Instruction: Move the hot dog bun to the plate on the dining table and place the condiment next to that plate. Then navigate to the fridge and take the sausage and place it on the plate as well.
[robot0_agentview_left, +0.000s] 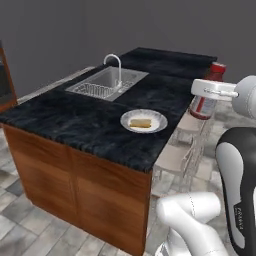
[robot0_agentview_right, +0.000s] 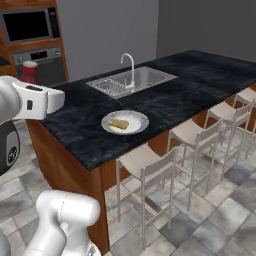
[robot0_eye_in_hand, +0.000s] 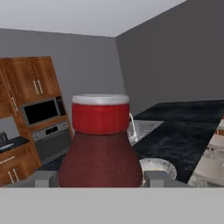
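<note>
The dark-red condiment bottle (robot0_eye_in_hand: 100, 148) is gripped upright, red cap upward, between the closed two-finger gripper (robot0_eye_in_hand: 100, 178); the tan bun (robot0_agentview_left: 140, 123) lies crosswise on the round white plate (robot0_agentview_left: 159, 120).

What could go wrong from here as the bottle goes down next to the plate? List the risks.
1. The condiment hangs in the gripper off the dining table edge, above the open floor; releasing it here would likely drop it to the floor.
2. The plate with the hot dog bun sits close to that edge, so a low approach might knock it.
</note>
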